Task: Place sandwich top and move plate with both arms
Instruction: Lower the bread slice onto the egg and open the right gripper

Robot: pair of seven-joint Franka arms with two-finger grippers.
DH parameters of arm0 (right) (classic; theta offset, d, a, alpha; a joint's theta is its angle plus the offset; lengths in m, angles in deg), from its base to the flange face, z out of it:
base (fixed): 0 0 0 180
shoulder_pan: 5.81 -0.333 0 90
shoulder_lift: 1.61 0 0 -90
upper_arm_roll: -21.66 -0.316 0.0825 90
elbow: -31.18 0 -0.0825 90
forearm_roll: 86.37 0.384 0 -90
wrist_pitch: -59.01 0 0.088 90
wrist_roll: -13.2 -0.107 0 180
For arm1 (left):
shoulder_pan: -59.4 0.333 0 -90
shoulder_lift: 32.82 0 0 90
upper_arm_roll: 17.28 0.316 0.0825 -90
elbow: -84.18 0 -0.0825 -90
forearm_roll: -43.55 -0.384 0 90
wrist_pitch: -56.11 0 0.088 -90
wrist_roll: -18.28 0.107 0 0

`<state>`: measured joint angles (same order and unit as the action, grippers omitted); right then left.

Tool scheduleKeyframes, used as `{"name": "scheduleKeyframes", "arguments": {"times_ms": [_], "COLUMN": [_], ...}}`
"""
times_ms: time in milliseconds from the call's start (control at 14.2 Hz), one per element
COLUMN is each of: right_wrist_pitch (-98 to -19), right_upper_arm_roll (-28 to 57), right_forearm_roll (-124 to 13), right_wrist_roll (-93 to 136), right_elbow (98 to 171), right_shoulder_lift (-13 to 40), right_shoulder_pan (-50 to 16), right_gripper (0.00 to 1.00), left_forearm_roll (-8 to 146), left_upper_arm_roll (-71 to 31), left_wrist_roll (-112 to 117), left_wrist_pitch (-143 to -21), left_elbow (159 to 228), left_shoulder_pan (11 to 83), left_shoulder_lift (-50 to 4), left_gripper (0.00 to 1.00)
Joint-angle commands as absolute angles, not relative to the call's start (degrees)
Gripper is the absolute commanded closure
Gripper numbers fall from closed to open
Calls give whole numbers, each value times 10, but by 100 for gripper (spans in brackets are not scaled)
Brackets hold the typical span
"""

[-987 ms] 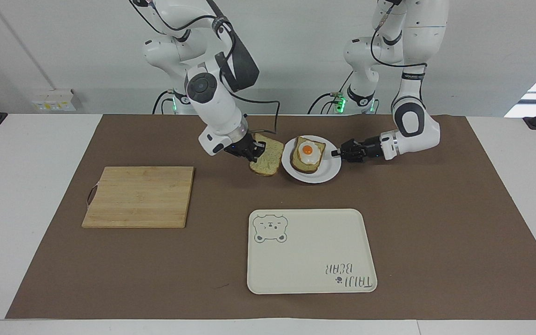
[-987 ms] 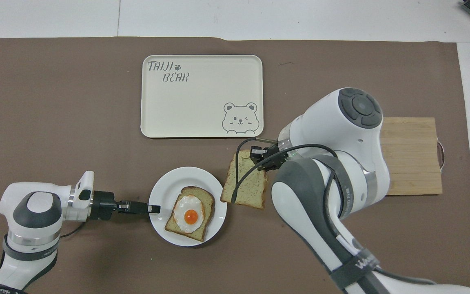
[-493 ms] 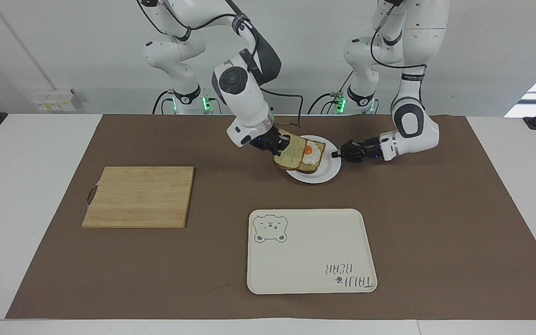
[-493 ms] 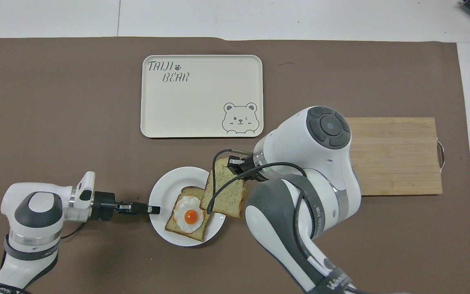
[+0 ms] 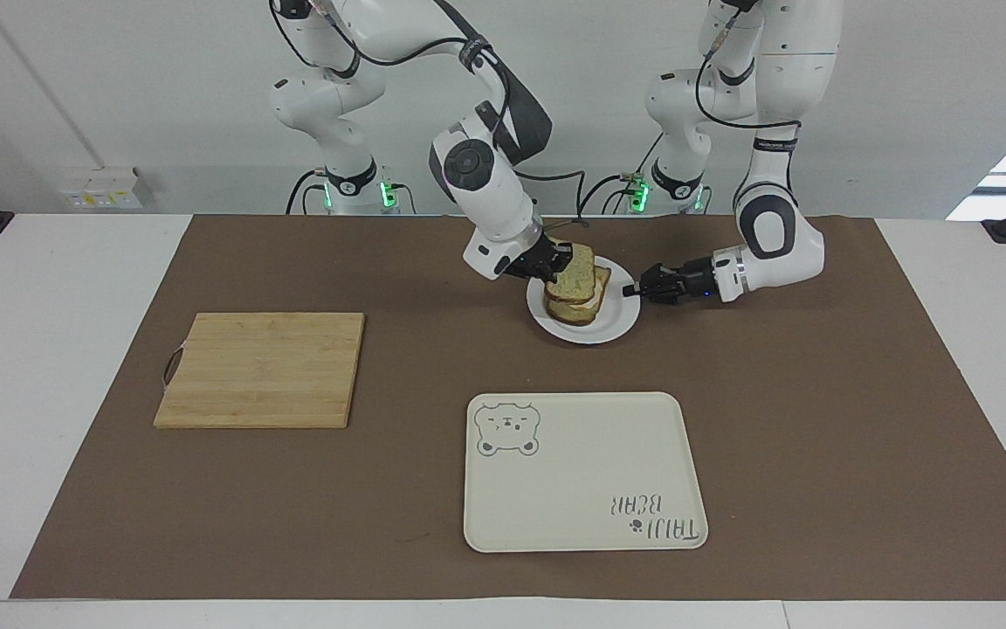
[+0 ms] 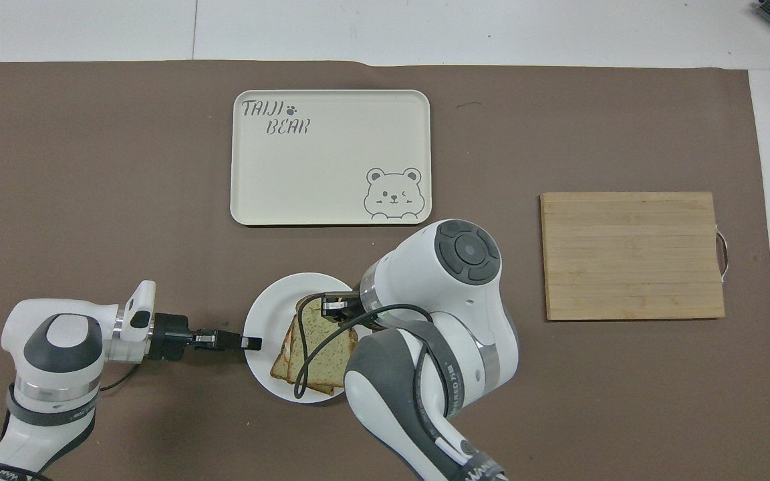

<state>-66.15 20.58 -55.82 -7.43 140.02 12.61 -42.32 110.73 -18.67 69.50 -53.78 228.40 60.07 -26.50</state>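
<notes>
Facing and overhead views. In the overhead view the right arm's wrist and forearm cover the plate's edge toward that arm's end of the table; the fried egg is hidden under the sandwich top, and only the lower slice's crust edges show. The right gripper is closed on the sandwich top at its edge toward the right arm's end of the table, about 9 o'clock of the slice in the facing view; whether the slice rests fully on the stack cannot be told. The white plate sits on the brown mat. The left gripper, fingers part open at the plate's rim, is at 3 o'clock of the plate in the facing view. From the plate there, the bear tray is at 6 o'clock and the wooden cutting board at 8 o'clock
</notes>
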Motion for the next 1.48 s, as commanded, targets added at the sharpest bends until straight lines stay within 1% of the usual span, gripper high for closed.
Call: {"name": "scheduleKeyframes", "arguments": {"times_ms": [0, 211, 564, 634, 705, 916, 1057, 1128, 1198, 1409], "right_wrist_pitch": [-705, -719, -735, -734, -734, -735, -735, -733, -728, -726], "right_upper_arm_roll": [204, 204, 204, 204, 204, 205, 208, 209, 211, 212], "right_forearm_roll": [-538, -537, -537, -537, -538, -550, -595, -630, -656, -683], "right_wrist_roll": [-18, 14, 19, 18, 18, 16, 15, 15, 14, 17], "right_elbow": [1403, 1403, 1403, 1403, 1403, 1397, 1396, 1396, 1395, 1394], "right_shoulder_lift": [147, 168, 171, 171, 170, 172, 173, 169, 165, 148], "right_shoulder_pan": [-426, -440, -449, -448, -449, -450, -449, -444, -436, -385], "right_gripper": [100, 100, 100, 52, 1, 0, 0, 0, 0, 0], "left_forearm_roll": [1119, 1119, 1119, 1119, 1119, 1119, 1119, 1119, 1119, 1119], "left_upper_arm_roll": [-187, -188, -187, -187, -187, -187, -187, -187, -187, -188], "left_wrist_roll": [706, 706, 706, 706, 706, 706, 706, 706, 706, 704], "left_wrist_pitch": [-533, -534, -534, -534, -534, -534, -534, -533, -532, -530], "left_elbow": [2290, 2290, 2290, 2290, 2290, 2290, 2290, 2290, 2290, 2291], "left_shoulder_pan": [607, 605, 604, 604, 604, 604, 603, 603, 603, 602], "left_shoulder_lift": [-264, -264, -264, -264, -264, -264, -264, -264, -264, -265], "left_gripper": [90, 90, 90, 90, 90, 90, 91, 95, 100, 100]}}
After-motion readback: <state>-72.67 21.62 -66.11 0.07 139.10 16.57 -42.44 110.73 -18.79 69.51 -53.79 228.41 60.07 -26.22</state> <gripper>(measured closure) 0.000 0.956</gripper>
